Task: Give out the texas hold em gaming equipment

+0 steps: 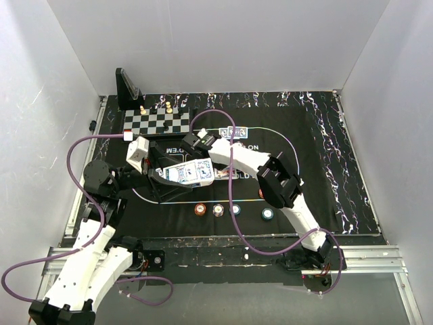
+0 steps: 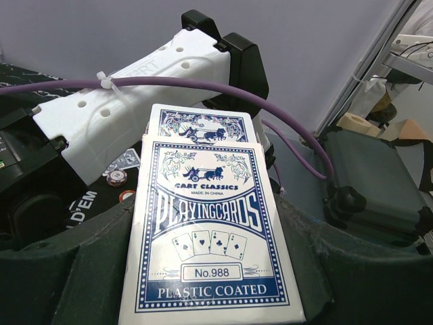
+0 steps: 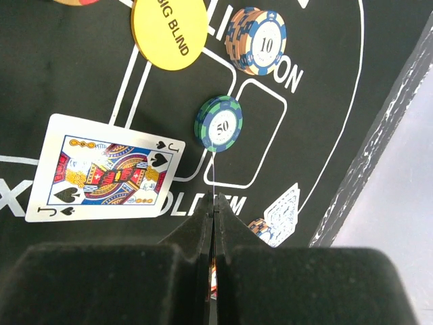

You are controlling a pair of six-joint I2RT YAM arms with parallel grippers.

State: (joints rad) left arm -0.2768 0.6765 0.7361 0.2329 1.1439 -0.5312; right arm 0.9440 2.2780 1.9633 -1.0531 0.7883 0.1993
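My left gripper [image 2: 203,227] holds a blue-and-white playing card box [image 2: 210,237], whose top end [image 2: 199,126] stands open; from above the box [image 1: 189,174] hangs over the mat's left half. My right gripper [image 3: 215,198] is shut on a single playing card [image 3: 214,172], seen edge-on as a thin line. Below it lie a face-up jack of spades [image 3: 105,169], a green-blue 50 chip [image 3: 218,123], a yellow BIG BLIND disc [image 3: 169,30] and a blue-orange chip stack [image 3: 260,40]. The right gripper [image 1: 197,141] sits just beyond the box.
A chessboard [image 1: 157,123] with pieces stands at the back left, a black stand [image 1: 126,88] behind it. Several chips [image 1: 218,210] line the mat's near edge, with a teal one [image 1: 268,214] to the right. Face-down cards [image 3: 284,210] lie near an orange chip [image 3: 260,229].
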